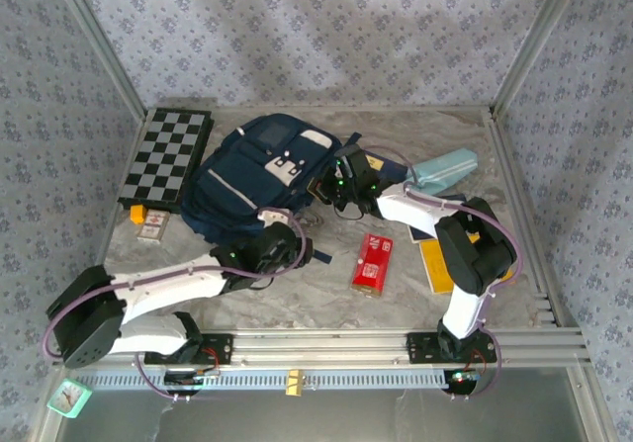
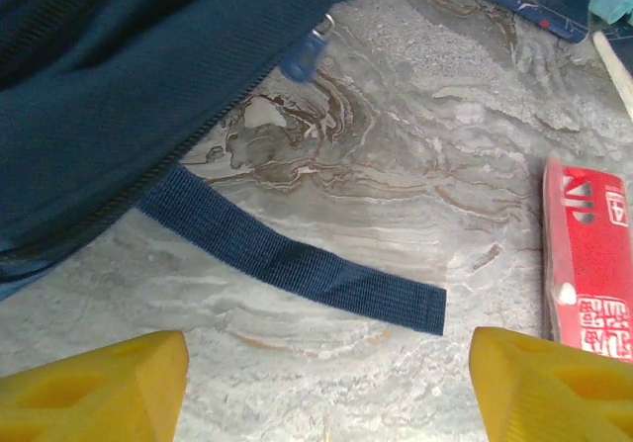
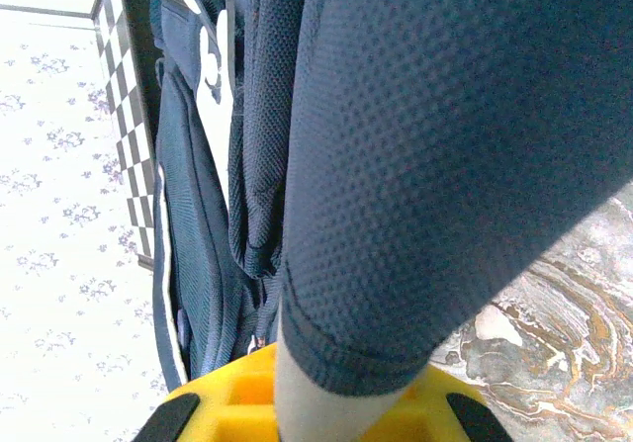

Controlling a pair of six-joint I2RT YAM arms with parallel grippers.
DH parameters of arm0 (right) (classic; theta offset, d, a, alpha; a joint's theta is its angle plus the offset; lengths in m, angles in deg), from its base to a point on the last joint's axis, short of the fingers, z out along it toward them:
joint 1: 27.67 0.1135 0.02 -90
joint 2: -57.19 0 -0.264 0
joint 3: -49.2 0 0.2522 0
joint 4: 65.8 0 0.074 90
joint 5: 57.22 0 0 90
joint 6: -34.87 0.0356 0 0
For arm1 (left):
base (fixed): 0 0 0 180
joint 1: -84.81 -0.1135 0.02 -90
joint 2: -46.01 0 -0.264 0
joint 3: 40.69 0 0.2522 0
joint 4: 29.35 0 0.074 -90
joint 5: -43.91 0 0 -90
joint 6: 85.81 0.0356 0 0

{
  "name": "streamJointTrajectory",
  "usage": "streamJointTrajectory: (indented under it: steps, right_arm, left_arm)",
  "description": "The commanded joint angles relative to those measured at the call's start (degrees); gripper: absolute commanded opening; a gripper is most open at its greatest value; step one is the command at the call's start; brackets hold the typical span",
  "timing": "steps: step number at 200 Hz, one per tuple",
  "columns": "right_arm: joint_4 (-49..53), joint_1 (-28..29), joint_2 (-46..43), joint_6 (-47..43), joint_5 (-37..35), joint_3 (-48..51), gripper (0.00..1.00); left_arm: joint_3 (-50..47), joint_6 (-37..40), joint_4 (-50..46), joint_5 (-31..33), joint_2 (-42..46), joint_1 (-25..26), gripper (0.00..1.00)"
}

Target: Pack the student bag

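Grey marbled worktop, floral-papered walls all around. Toward the back centre of it: student bag, navy, pale front patch up, just beside a chessboard on its left. Left hand: open, yellow fingers wide apart, nothing gripped; hovers low at the bag's near edge, close to a loose webbing strap, red packet off to the right. Right hand: closed, pinches a padded mesh shoulder strap at the bag's right side. Light-blue pencil case near the back right
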Motion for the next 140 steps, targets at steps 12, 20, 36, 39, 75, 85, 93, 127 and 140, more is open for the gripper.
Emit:
streamJointTrajectory:
  steps: [12,20,36,39,75,85,93,127,140]
  right_arm:
    - [0.08,0.62,-3.27,2.44,0.17,-2.64,0.00]
    - [0.18,0.45,-3.17,2.78,0.53,-4.61,0.00]
    - [0.93,0.35,-2.93,3.33,0.96,-5.33,0.00]
    - [1.20,0.35,-2.86,3.46,1.06,-5.48,0.00]
    - [2.81,0.17,-2.79,3.95,1.92,-6.87,0.00]
    - [3.73,0.17,-2.69,3.58,1.63,-7.30,0.00]
    - [3.97,0.10,-2.55,3.52,1.76,-7.47,0.00]
    - [3.40,0.17,-2.22,4.37,2.41,-7.37,0.00]
    - [3.31,0.27,-2.12,4.58,2.54,-7.39,0.00]
  left_arm:
    - [6.41,-3.23,5.08,4.55,-7.13,0.53,0.68]
    - [7.63,-3.34,4.87,5.31,-8.80,0.53,0.66]
    - [9.86,-3.94,4.55,6.84,-11.82,0.53,0.64]
    - [10.14,-4.03,4.62,7.12,-12.54,0.53,0.64]
    - [14.24,-7.07,2.59,12.14,-18.34,0.53,0.61]
    - [15.39,-7.19,2.42,13.42,-19.82,0.53,0.60]
    - [16.95,-7.13,1.55,14.77,-21.10,0.37,0.59]
    - [21.77,-10.28,-4.44,19.90,-24.95,-0.84,0.55]
    - [21.08,-10.96,-3.66,20.49,-24.84,-1.14,0.55]
